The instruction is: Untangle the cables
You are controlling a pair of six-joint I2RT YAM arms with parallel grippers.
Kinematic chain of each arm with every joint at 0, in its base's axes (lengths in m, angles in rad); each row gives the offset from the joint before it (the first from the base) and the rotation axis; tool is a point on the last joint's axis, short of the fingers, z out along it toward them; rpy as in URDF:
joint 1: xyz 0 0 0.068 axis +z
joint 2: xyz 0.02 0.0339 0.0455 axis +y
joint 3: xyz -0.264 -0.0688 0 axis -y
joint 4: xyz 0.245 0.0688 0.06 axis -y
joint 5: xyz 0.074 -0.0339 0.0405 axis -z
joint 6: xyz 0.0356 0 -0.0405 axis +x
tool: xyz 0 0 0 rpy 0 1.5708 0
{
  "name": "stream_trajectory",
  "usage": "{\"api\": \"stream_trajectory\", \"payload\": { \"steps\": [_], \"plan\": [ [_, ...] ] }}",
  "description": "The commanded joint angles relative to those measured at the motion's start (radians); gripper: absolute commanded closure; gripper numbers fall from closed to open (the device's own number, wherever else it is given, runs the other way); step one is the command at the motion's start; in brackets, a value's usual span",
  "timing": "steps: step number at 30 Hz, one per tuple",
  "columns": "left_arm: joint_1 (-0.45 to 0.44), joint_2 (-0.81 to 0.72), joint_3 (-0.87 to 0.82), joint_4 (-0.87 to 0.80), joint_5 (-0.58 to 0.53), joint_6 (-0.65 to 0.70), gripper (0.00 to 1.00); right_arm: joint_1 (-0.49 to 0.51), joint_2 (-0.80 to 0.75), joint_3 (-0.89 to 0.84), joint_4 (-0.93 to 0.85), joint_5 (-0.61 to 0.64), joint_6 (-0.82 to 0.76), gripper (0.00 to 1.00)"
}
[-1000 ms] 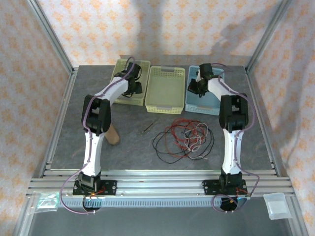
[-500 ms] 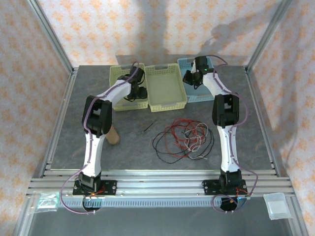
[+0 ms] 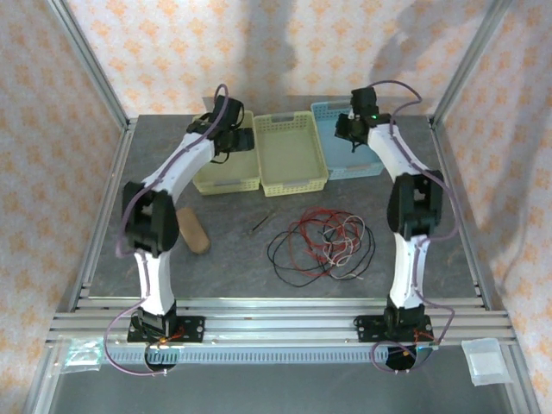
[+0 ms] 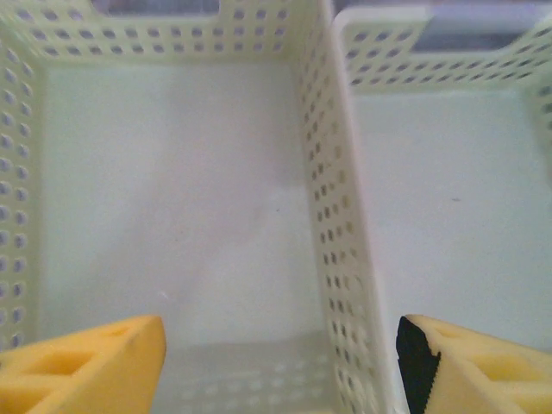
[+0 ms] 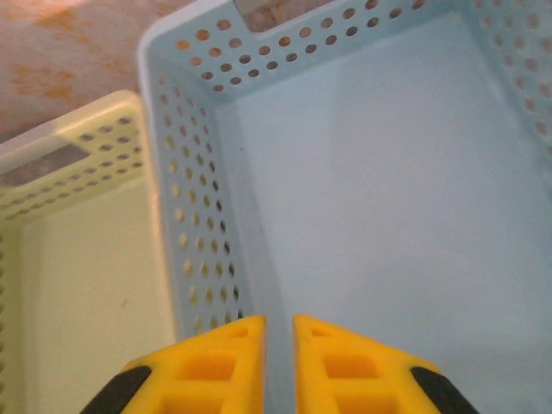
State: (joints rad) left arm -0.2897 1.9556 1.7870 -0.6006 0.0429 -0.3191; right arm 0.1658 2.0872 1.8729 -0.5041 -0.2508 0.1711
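thin red, black, whitish cables [image 3: 321, 244] form loose loops.

Top view: a dark grey, mottled desk [image 3: 224, 267] is filling the middle of the enclosure. Three walls, the back wall [image 3: 285, 52], left wall [image 3: 43, 172] and right wall [image 3: 517, 172], are carrying pale pink paper with an orange floral repeat. Two slanting aluminium posts [image 3: 90, 65] [image 3: 466, 60] are running up from the far desk corners. Silver rails [image 3: 276, 321] are bordering the near edge. Soft grey shadows [image 3: 259, 34] are falling across the back wall under even, diffuse light. A smooth grey floor strip [image 3: 276, 388] is lying below the rails, bearing a clear packet [image 3: 486, 360] at the right.
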Motion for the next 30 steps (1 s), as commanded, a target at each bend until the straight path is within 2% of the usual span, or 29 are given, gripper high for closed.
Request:
{"api": "stream_trajectory", "payload": {
  "steps": [1,6,9,13,17,20,23,30],
  "plan": [
    [-0.055,-0.178,-0.173,0.083,-0.017,-0.019,0.27,0.033,-0.229,-0.232,0.101,0.037,-0.014,0.86],
    [-0.086,-0.414,-0.526,0.256,0.015,-0.146,0.27,0.104,-0.544,-0.688,0.211,0.038,0.017,0.92],
    [-0.094,-0.552,-0.732,0.427,0.055,-0.218,0.22,0.184,-0.686,-0.905,0.281,0.070,0.067,0.92],
    [-0.100,-0.625,-0.866,0.540,0.096,-0.276,0.21,0.287,-0.790,-1.109,0.455,0.100,0.184,0.92],
    [-0.098,-0.648,-0.906,0.552,0.054,-0.320,0.21,0.389,-0.752,-1.171,0.608,0.192,0.218,0.95],
    [-0.075,-0.653,-0.915,0.537,0.024,-0.341,0.20,0.430,-0.681,-1.177,0.731,0.222,0.223,0.95],
    [-0.035,-0.665,-0.933,0.534,0.027,-0.361,0.20,0.437,-0.589,-1.145,0.816,0.222,0.221,0.95],
    [0.018,-0.685,-0.934,0.515,0.057,-0.349,0.20,0.437,-0.398,-0.995,0.843,0.175,0.200,0.95]
  ]
}}
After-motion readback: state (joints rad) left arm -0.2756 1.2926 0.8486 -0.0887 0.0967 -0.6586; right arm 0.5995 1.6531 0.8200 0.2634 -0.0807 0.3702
